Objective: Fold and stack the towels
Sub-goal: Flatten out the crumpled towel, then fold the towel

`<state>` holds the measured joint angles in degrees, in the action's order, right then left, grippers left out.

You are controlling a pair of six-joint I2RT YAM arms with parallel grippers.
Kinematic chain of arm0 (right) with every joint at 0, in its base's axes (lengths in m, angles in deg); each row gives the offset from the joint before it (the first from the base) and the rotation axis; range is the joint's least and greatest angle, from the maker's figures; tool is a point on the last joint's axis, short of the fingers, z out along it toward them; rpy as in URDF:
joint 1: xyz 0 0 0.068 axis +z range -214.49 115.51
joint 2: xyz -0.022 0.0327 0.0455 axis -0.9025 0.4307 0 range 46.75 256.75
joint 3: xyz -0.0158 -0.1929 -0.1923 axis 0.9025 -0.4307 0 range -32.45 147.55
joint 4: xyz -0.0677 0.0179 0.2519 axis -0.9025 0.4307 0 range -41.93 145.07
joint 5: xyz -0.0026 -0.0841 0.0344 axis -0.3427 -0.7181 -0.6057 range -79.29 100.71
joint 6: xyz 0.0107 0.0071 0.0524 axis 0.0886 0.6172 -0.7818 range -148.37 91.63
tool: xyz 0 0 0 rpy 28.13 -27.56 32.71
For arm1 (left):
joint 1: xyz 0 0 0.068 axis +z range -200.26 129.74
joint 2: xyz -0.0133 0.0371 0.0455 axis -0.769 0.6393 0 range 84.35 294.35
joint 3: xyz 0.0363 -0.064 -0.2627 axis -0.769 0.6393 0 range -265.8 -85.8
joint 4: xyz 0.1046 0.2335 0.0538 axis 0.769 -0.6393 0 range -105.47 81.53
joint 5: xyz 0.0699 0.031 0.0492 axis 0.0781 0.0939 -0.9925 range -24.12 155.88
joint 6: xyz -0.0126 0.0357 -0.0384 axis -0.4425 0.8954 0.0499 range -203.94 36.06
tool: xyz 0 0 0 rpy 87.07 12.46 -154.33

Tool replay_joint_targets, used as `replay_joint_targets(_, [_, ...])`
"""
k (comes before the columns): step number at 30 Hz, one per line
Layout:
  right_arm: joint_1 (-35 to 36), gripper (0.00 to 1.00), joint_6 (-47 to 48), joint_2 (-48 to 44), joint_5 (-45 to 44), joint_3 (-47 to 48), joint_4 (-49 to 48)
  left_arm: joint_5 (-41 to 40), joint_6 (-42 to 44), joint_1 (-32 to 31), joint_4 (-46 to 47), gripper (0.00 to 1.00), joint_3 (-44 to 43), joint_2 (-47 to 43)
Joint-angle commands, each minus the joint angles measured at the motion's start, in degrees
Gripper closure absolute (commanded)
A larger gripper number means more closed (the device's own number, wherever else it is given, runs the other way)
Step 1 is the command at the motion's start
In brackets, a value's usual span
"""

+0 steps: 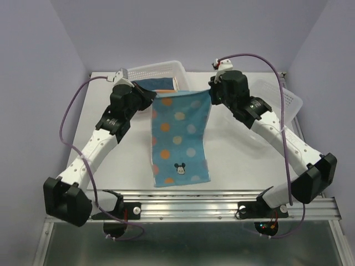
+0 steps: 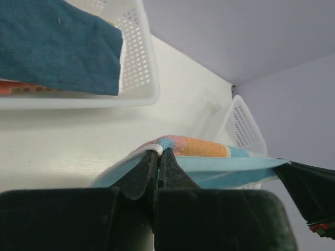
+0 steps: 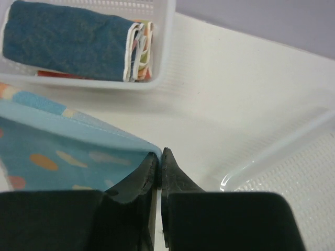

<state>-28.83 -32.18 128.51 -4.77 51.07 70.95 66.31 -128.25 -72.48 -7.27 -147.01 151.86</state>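
**Item one, light blue spotted towel (image 1: 180, 138):** we list it as unfolded. It stretches in one layer from just in front of the far basket (image 1: 158, 69) toward the arm bases. Its near end lies on the table (image 1: 238, 160), and its two far corners are lifted.

**Item two, left gripper (image 2: 158, 154):** closed, pinching the towel's far left corner, just in front of the basket.

**Item three, right gripper (image 3: 158, 157):** closed on the far right corner, to the right of the basket's right end.

**Item four, navy towel (image 3: 63, 39):** inside the basket, folded, lying over further towels (image 3: 140, 44) whose orange and pale edges show at its side.

**Progress, in our judgement:** the spotted towel has no fold yet, so its folding and stacking are all to come. The basket's contents look folded (whether they are a finished stack or a waiting supply we cannot tell).

**Views compared:** the top view alone shows the towel's full length and a small cartoon badge (image 1: 179, 167) at the end farthest from the basket. The wrist views alone show the pinches at close range and the layers inside the basket. The right wrist view also catches a second basket (image 3: 277, 152), to the right of the first.
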Motion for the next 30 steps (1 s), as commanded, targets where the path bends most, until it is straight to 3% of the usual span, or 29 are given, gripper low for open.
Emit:
replay_joint_targets(1, [-4.89,0.99,5.03,3.05,7.21,0.58,-8.46,6.25,2.04,3.49,8.12,1.00,-1.10,7.19])
replay_joint_targets(8, [-8.23,0.99,7.59,12.54,11.88,2.69,-11.53,9.06,5.99,7.18,9.70,1.00,-6.55,18.26])
replay_joint_targets(14, [-8.68,0.99,8.91,14.05,14.51,1.73,-10.31,14.77,6.70,7.72,10.76,1.00,-5.68,21.09])
replay_joint_targets(23, [-8.59,0.96,6.19,3.33,27.32,-12.32,-8.37,16.71,5.03,7.63,14.71,1.00,5.12,13.19])
replay_joint_targets(30, [-6.40,0.94,0.05,-6.94,33.67,-26.46,-9.51,16.89,1.79,7.10,17.26,1.00,20.13,1.34])
